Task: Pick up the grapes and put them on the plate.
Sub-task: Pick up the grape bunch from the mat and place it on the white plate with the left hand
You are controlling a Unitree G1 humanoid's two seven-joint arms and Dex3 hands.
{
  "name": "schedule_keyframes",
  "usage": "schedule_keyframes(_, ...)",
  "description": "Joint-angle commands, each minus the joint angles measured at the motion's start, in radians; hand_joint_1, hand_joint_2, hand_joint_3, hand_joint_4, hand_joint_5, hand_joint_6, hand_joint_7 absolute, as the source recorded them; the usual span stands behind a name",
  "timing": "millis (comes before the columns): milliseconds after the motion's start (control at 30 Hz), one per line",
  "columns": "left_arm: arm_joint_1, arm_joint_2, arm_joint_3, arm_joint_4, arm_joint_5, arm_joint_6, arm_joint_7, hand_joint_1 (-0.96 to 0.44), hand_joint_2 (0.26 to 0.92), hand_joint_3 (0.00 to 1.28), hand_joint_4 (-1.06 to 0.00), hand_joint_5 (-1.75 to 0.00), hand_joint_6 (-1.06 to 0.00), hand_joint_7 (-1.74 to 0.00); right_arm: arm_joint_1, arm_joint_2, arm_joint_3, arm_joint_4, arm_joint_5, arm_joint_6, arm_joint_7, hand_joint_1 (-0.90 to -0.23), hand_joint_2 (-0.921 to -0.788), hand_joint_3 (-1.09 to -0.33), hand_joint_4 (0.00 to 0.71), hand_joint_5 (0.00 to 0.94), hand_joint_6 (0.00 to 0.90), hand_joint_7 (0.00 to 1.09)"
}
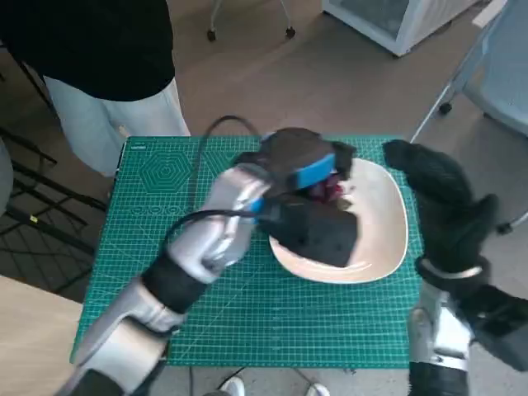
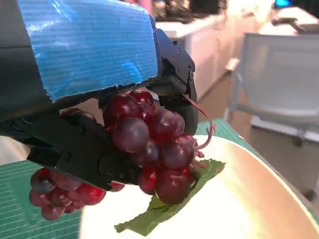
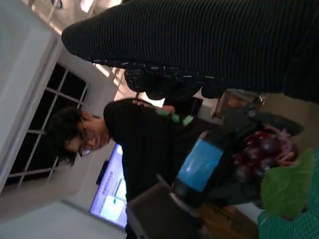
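My left hand (image 1: 301,177) grips a bunch of dark red grapes (image 2: 154,144) over the pale plate (image 1: 388,223). In the left wrist view its black fingers (image 2: 75,144) wrap the bunch, and a green leaf (image 2: 169,204) under the grapes hangs above the plate (image 2: 239,199). The head view shows only a bit of the grapes (image 1: 330,190) beneath the hand. In the right wrist view the grapes (image 3: 259,152) hang under the blue-taped left hand (image 3: 199,164), with the leaf (image 3: 286,191) below. My gloved right hand (image 1: 441,202) hangs at the plate's right edge, fingers spread, holding nothing.
A green cutting mat (image 1: 165,223) covers the small table. A person in a black top (image 1: 91,49) stands at the far left corner, also seen as a person (image 3: 134,144) in the right wrist view. A chair (image 1: 495,74) and a white cabinet (image 1: 396,21) stand beyond.
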Motion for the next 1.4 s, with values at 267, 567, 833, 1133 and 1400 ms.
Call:
schedule_keyframes(267, -0.115, -0.090, -0.030, 0.175, -0.003, -0.043, 0.023, 0.00, 0.921, 0.23, -0.48, -1.43, -0.47, -1.29, 0.040, -0.004, -0.014, -0.006, -0.006, -0.008, -0.023, -0.508, -0.921, -0.560, 0.325, 0.005, 0.083, 0.42)
schedule_keyframes(567, -0.139, -0.130, -0.022, 0.249, -0.025, -0.050, 0.029, 0.06, 0.919, 0.29, -0.41, -1.46, -0.40, -1.26, 0.043, -0.001, -0.015, -0.001, -0.006, -0.015, -0.031, -0.511, -0.921, -0.555, 0.326, 0.005, 0.096, 0.40)
schedule_keyframes(833, -0.145, -0.152, -0.023, 0.300, -0.038, -0.053, 0.041, 0.33, 0.862, 0.50, -0.33, -1.65, -0.44, -0.13, 0.043, 0.001, -0.014, 0.007, -0.008, -0.020, -0.034, -0.512, -0.921, -0.554, 0.326, 0.004, 0.103, 0.39)
schedule_keyframes(1133, -0.161, -0.177, -0.014, 0.391, -0.071, -0.068, 0.027, 0.36, 0.772, 0.63, -0.37, -1.64, -0.54, -0.06, 0.041, 0.006, -0.013, 0.017, -0.010, -0.022, -0.040, -0.512, -0.921, -0.553, 0.327, 0.003, 0.109, 0.38)
schedule_keyframes(1400, -0.171, -0.203, 0.013, 0.481, -0.130, -0.087, 0.006, 0.38, 0.674, 0.65, -0.54, -1.49, -0.33, -0.01, 0.044, 0.006, -0.008, 0.007, -0.014, -0.019, -0.047, -0.507, -0.921, -0.556, 0.327, 0.002, 0.115, 0.37)
